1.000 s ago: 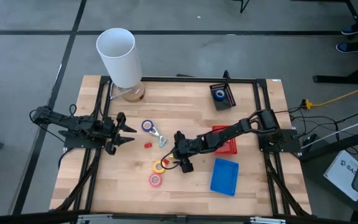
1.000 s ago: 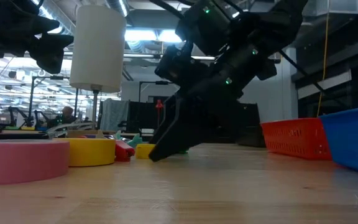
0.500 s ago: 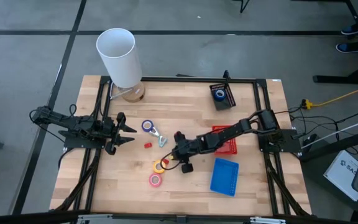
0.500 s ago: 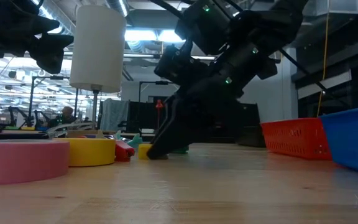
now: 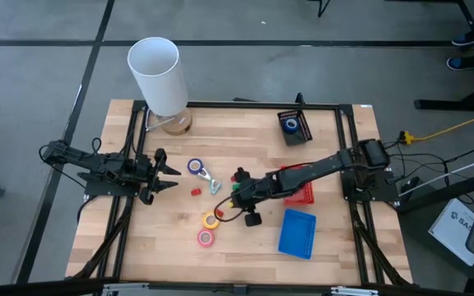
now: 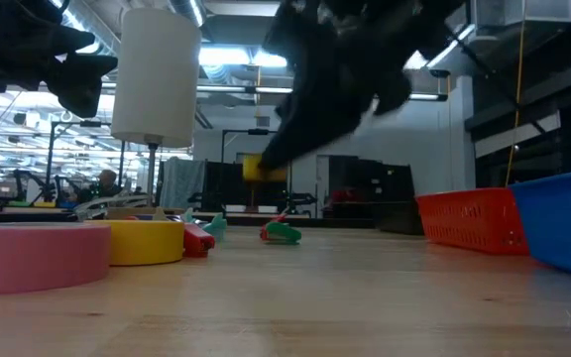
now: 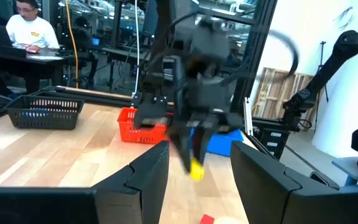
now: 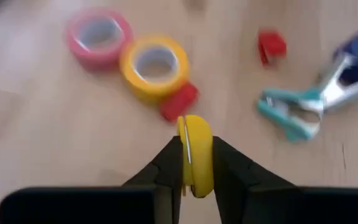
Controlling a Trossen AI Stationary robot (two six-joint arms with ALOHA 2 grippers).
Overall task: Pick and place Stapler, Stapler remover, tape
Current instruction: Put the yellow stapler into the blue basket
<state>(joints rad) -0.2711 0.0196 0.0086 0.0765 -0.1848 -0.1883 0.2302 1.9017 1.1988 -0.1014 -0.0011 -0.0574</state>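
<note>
Right gripper [image 8: 194, 163]: fingers clamping a small yellow stapler [image 8: 195, 152] edge-on, its long axis running out ahead between them, off the wood. Below it are lying the yellow tape roll [image 8: 155, 65], the pink tape roll [image 8: 99, 36] and the teal-handled stapler remover [image 8: 291, 114]. The red basket [image 5: 300, 187] and blue tray [image 5: 297, 233] are sitting near, back along this arm. Left gripper [image 5: 168, 176]: waiting at the left edge, fingers spread, well apart.

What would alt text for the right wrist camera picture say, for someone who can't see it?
The right gripper pinches a small yellow object between its two dark fingers, lifted above the wooden table. Below lie a pink tape roll touching a yellow tape roll, two small red pieces, and a teal-and-silver staple remover.
</note>
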